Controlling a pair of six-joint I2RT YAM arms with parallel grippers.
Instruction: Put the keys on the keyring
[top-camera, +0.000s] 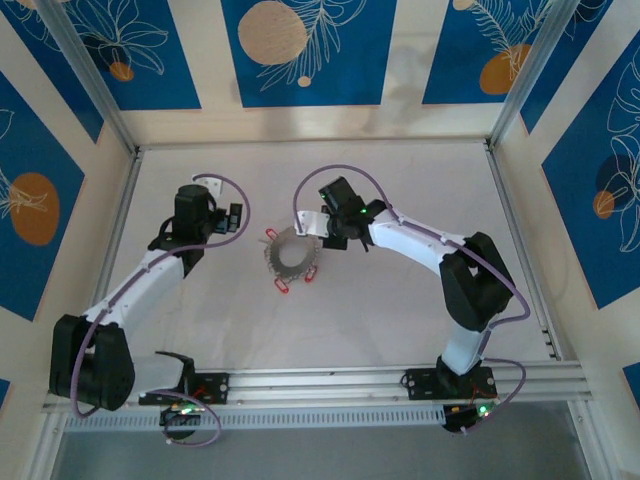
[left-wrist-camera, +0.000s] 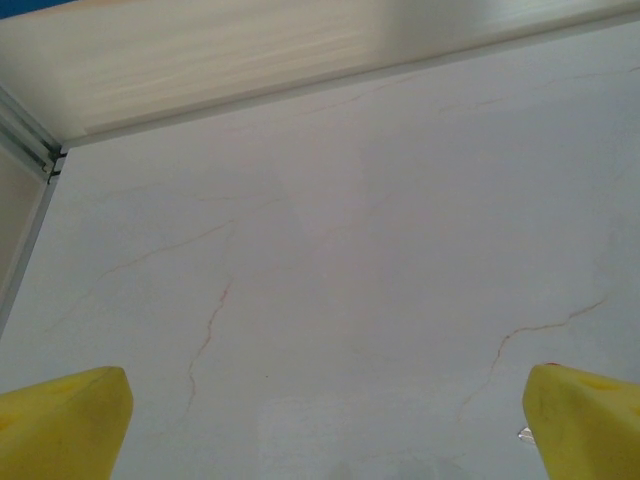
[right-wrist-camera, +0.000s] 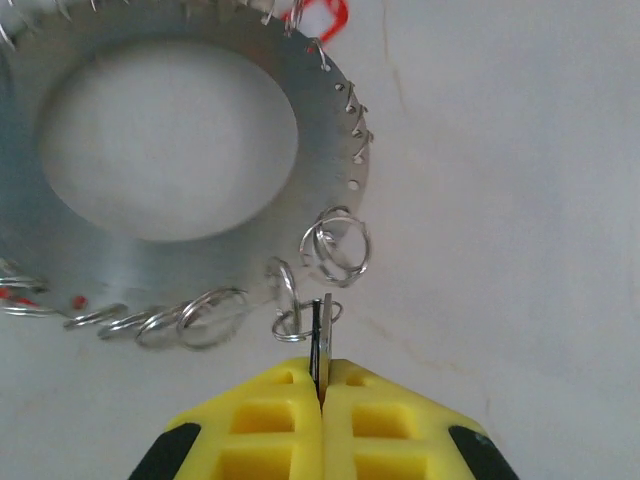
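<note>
- The keyring lay flat near the middle of the white desk, between the two arms.
- In the right wrist view the keyring was a broad grey metal band around a wide round hole, with small holes along its outer edge.
- Many small wire loops hung from that edge, several bunched along the side nearest the camera.
- The right fingers were pressed together, clamped on a thin silver piece seen edge-on just off the keyring's rim.
- That piece stood among the loops; whether it was a key shaft or another loop I could not tell.
- The right fingers did not touch the grey band itself.
- From above, the right arm reached in from the right and met the keyring at its far right edge.
- Three of the keys showed as red spots around the rim from above: one at the near edge, one at the near right and one at the far left.
- A red key head also showed past the rim on the side away from the right fingers.
- The left fingers stood wide apart and held nothing, with bare, faintly cracked desk under them.
- From above, the left fingers sat to the left of the keyring, near but clear of it.
</note>
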